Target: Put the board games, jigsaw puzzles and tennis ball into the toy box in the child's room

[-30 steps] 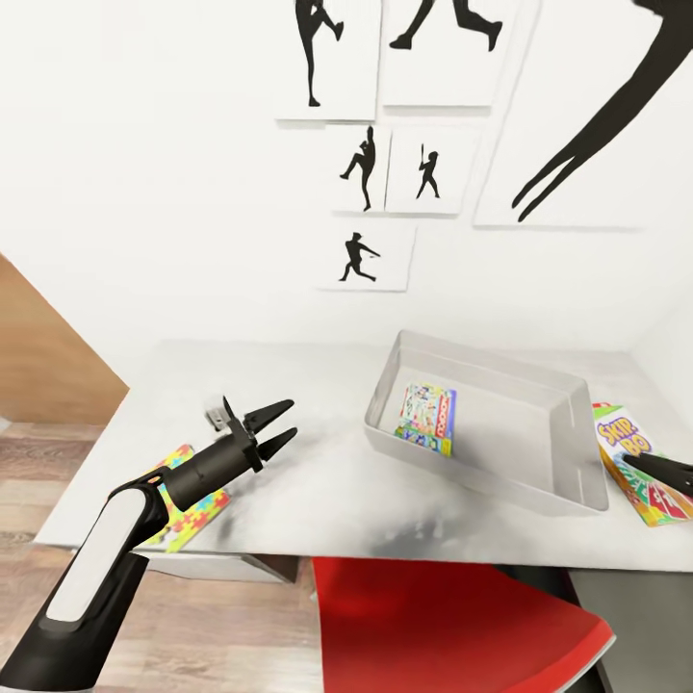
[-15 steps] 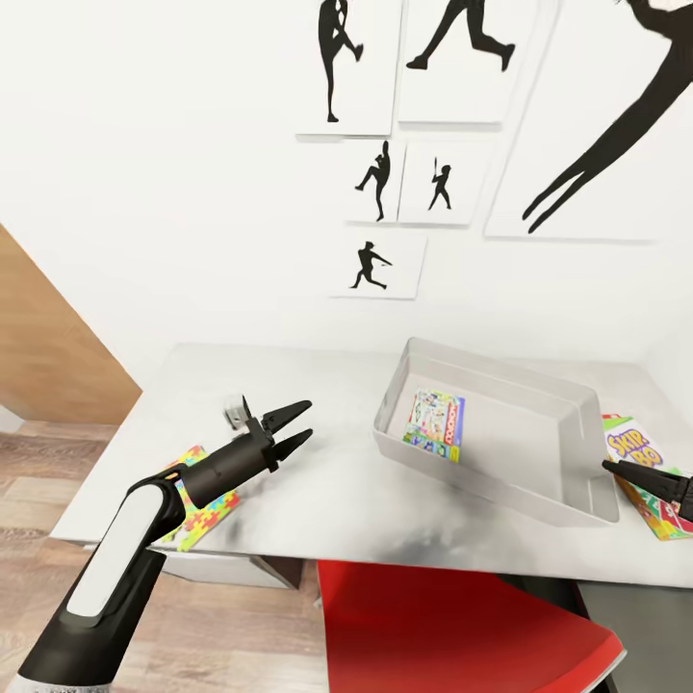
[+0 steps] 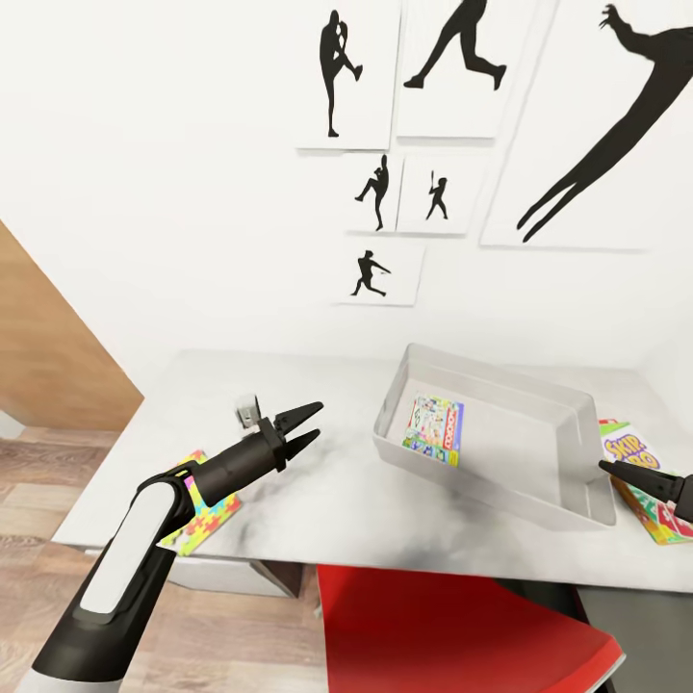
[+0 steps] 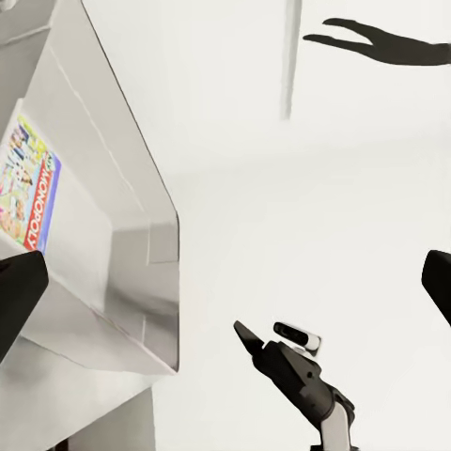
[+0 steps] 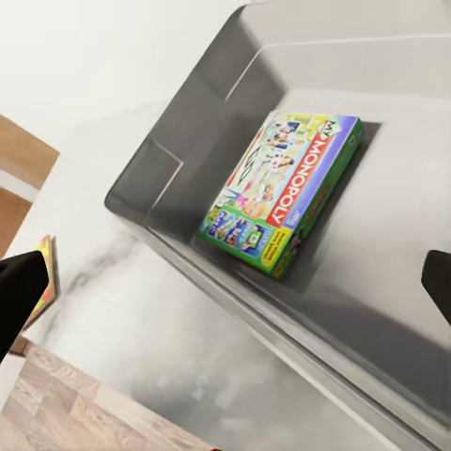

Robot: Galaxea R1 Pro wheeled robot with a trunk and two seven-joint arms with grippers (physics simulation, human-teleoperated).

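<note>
A glossy red chair seat [image 3: 452, 626] fills the bottom centre of my head view, tucked under the front edge of the light grey marbled desk top [image 3: 327, 491]. At lower left my left arm rises from the corner, and my left gripper [image 3: 306, 429] hangs over the desk left of centre, its two black fingers spread apart with nothing between them. Under that arm, at the desk's front left corner, lies a flat multicoloured jigsaw square [image 3: 204, 513] of red, yellow, green and blue pieces. Just behind the gripper sits the small grey wrist camera mounted on my left arm.

At the right edge of the frame my right gripper [image 3: 643, 481] pokes in, and there I cannot tell how its fingers stand; my right wrist view shows the two dark tips at opposite edges, wide apart and empty. Beneath it lies a yellow-orange card-game box with purple lettering [image 3: 643, 476], just beside the tub's right end.

Right of centre sits the light grey lidless plastic tub with sloping sides [image 3: 539, 390], turned at an angle on the desk. Flat on its floor, toward its left end, lies a green-edged Monopoly board game box [image 3: 433, 431], seen close in my right wrist view [image 5: 282, 193].

Beyond the desk, the white wall carries black baseball-player silhouette pictures [image 3: 377, 271] across the upper centre and right, and a wooden panel [image 3: 48, 356] slants along the left edge.
</note>
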